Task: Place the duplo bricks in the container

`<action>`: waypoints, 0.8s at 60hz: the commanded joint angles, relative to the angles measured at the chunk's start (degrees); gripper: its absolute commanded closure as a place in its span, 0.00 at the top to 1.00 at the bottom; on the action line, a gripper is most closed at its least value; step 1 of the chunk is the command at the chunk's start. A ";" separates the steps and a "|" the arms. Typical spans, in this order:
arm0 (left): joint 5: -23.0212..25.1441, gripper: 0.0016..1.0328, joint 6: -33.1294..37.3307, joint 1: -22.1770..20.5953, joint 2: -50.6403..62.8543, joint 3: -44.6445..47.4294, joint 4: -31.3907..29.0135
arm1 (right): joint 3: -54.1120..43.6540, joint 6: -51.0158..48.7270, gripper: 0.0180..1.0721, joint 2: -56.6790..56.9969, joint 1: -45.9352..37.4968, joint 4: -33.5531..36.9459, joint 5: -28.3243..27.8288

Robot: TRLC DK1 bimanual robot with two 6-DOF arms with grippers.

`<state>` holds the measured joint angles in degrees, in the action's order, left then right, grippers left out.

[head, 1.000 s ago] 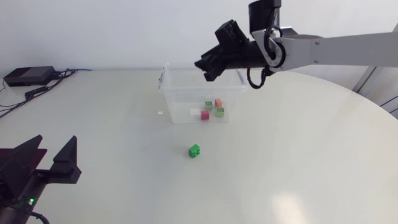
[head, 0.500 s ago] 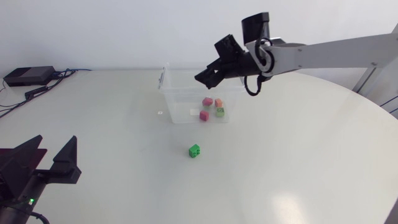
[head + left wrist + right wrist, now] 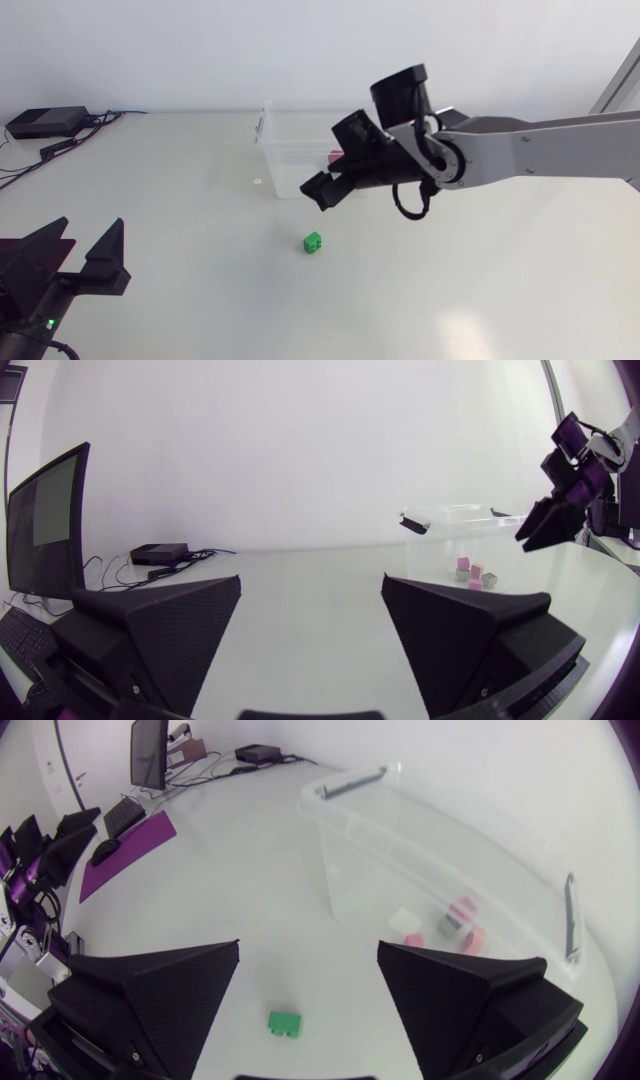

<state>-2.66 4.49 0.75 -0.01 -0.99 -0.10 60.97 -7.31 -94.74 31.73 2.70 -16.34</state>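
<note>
White table (image 3: 500, 290) holds a clear container (image 3: 283, 165) and a green brick (image 3: 313, 242).

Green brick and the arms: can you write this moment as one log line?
green brick: on table, outside container | other bricks: inside container | right jaws: open, empty, near green brick | left jaws: open, empty, far off

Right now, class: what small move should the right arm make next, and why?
Probably lower the right tool toward the green brick. The tool is open and empty, hovering between that brick and the container, and it is the only brick seen lying outside the container.
</note>
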 commanded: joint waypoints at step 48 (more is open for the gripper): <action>-0.33 0.96 -0.80 0.30 -0.69 0.99 0.19 | 14.00 9.51 0.91 -21.80 7.30 20.42 11.68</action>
<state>-2.66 4.49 0.75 -0.01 -0.99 -0.10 73.34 0.54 -115.15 38.59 21.96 -5.41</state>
